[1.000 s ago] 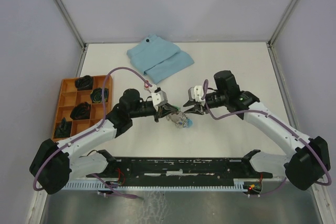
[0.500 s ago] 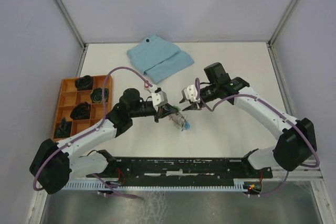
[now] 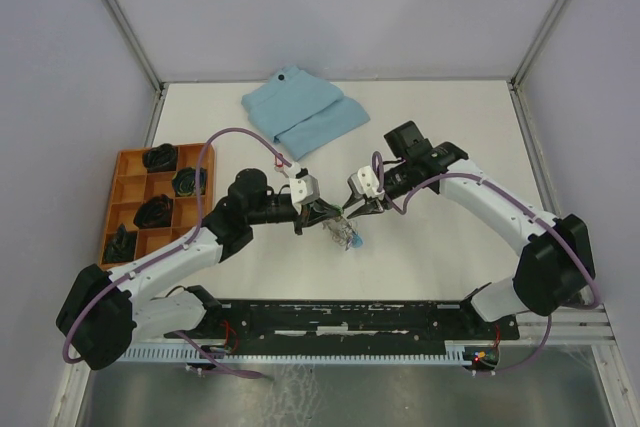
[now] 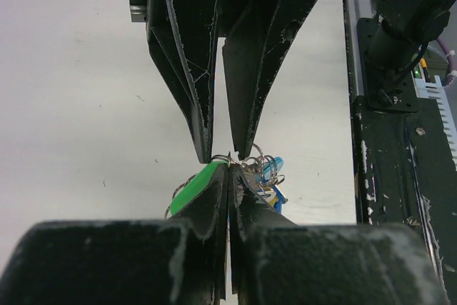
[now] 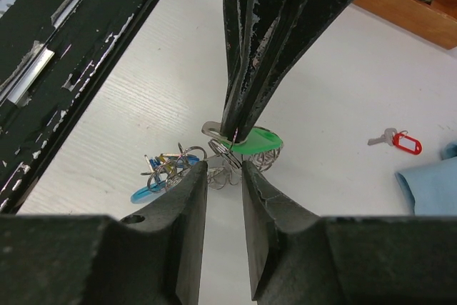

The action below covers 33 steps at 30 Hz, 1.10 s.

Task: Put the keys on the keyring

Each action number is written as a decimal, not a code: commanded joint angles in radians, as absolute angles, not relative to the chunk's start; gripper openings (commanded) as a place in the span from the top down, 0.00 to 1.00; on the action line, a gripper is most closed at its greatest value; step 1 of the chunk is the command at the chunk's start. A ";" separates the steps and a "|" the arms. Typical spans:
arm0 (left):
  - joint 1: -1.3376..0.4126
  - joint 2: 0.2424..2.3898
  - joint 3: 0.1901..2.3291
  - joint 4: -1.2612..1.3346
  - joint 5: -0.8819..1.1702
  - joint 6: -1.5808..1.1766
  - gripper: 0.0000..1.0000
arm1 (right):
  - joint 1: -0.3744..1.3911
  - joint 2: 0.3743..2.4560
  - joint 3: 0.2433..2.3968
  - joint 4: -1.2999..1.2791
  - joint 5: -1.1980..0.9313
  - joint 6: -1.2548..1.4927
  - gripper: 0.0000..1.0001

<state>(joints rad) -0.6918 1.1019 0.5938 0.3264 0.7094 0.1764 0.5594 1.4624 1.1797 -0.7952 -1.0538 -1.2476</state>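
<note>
I'm watching both arms meeting tip to tip over the middle of the table (image 3: 450, 137). The left gripper (image 3: 318, 213) is clenching fully, pinching the green key (image 5: 260, 139), and the key's oval tag is sticking out beside the fingertips. The keyring (image 3: 344, 234) is bunching right at that pinch, its grey links touching the green key. Its light-blue strap (image 5: 145, 193) is trailing off on the side toward the arm bases.

The right gripper (image 3: 357, 209) is facing the left one with its fingers parted a little. A loop of the links is sitting in the gap, but from the wrist view I can't tell whether the pads are actually pressing on it.

The red key (image 5: 398, 141) is lying flat on the table, well apart from the bunch and near the folded blue cloth (image 3: 303, 112). That cloth is sitting toward the far side. The orange tray (image 3: 135, 185) is sitting at the left, with dark items showing in several of its compartments.
</note>
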 commanded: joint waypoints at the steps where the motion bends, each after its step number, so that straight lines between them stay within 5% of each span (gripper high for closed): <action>1: -0.696 1.101 0.640 0.360 0.729 0.212 0.97 | 0.562 1.469 1.209 -0.787 -1.126 -1.262 0.66; 14: -0.700 1.103 0.641 0.358 0.730 0.212 0.97 | 0.576 1.502 1.217 -0.795 -1.155 -1.256 0.71; 24: -0.701 1.090 0.635 0.346 0.710 0.213 0.97 | 0.576 1.495 1.221 -0.812 -1.136 -1.255 0.99; 33: -0.704 1.028 0.551 0.374 0.580 0.188 0.97 | 0.558 1.350 1.109 -0.546 -1.008 -1.010 0.99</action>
